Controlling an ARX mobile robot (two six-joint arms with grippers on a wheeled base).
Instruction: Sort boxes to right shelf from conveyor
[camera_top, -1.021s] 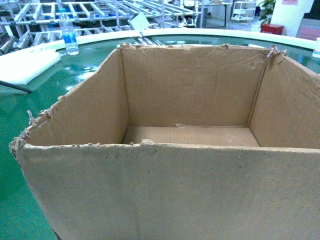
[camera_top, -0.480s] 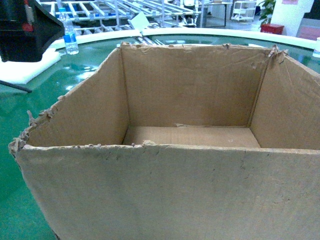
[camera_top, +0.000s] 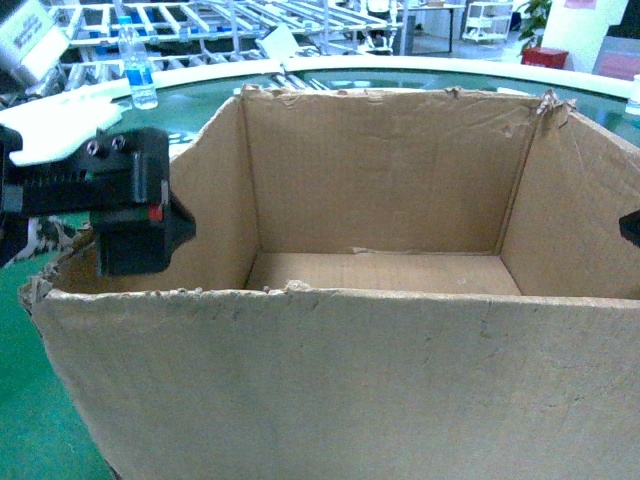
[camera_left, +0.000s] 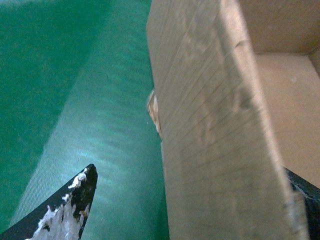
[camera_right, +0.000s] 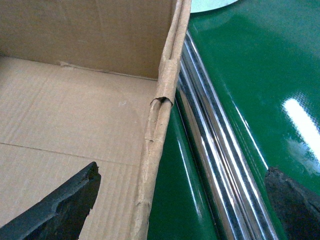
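The carton (camera_top: 380, 300) sits on the conveyor (camera_top: 150, 140), a bottle (camera_top: 137, 68) at its 11 o'clock, racks (camera_top: 230, 20) behind.

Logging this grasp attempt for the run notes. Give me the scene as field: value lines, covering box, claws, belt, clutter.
box: open-topped cardboard carton with ragged edges, empty inside, standing on the belt
surface: glossy green conveyor
left claw: open, straddling the carton's left wall, one finger outside, one inside
right claw: open, straddling the carton's right wall, one finger inside, one outside
grip: neither claw closed on a wall yet
clutter: water bottle and white foam slab at far left
background: steel racks
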